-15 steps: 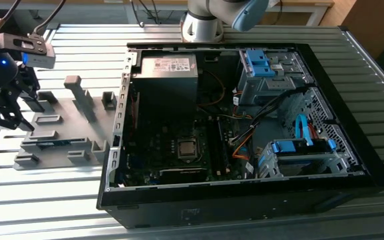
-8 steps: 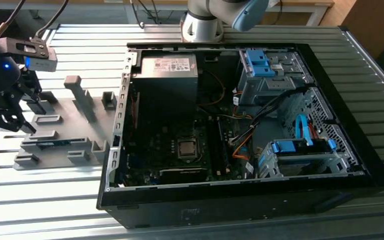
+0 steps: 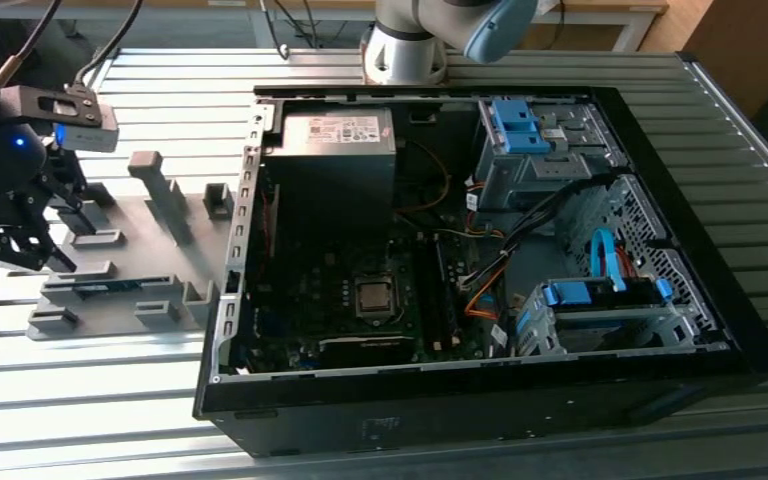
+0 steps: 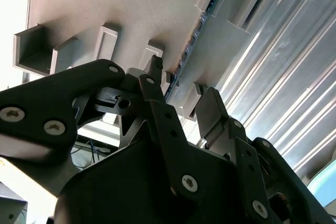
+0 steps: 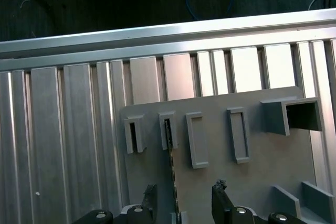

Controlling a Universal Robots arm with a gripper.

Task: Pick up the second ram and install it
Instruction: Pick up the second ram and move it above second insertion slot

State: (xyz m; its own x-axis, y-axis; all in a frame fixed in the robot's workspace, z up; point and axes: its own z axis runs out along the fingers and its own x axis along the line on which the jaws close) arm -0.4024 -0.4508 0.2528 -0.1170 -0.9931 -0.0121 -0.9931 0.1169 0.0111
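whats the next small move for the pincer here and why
Probably ease the pincer straight in toward the grey holder. It is open, and its fingers stand on either side of the second ram, which sits on edge in the holder's slots. The tips seem short of it, so closing now would likely miss.

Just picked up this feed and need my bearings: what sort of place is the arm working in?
Probably a lab or workshop bench for computer assembly: an open desktop computer case lies on a ribbed metal table, with a grey slotted holder block beside it holding the second ram.
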